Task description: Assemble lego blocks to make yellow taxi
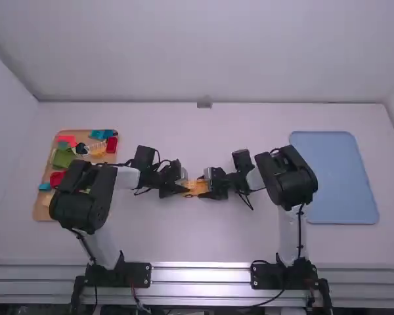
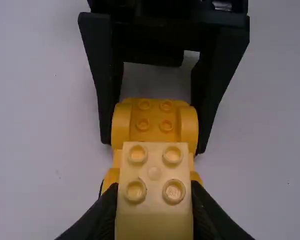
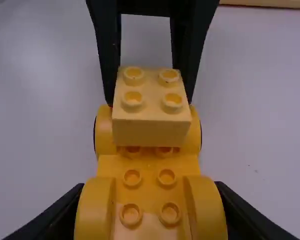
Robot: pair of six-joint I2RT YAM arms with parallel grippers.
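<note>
Mid-table in the high view, my left gripper point(image 1: 182, 187) and right gripper point(image 1: 209, 186) face each other at the yellow car base point(image 1: 197, 188). In the left wrist view, my left gripper point(image 2: 155, 210) is shut on a pale yellow block point(image 2: 154, 167) with studs up, at one end of the car base point(image 2: 154, 120). My right gripper point(image 3: 150, 220) is shut on the car base point(image 3: 149, 175) by its fender sides at the other end. The block point(image 3: 151, 115) overlaps the base between its far fenders; whether it is fully seated I cannot tell.
At the left stands a wooden tray point(image 1: 43, 209) with red, green, blue and other loose blocks, partly under the left arm. A blue mat point(image 1: 335, 177) lies at the right, beyond the right arm's elbow.
</note>
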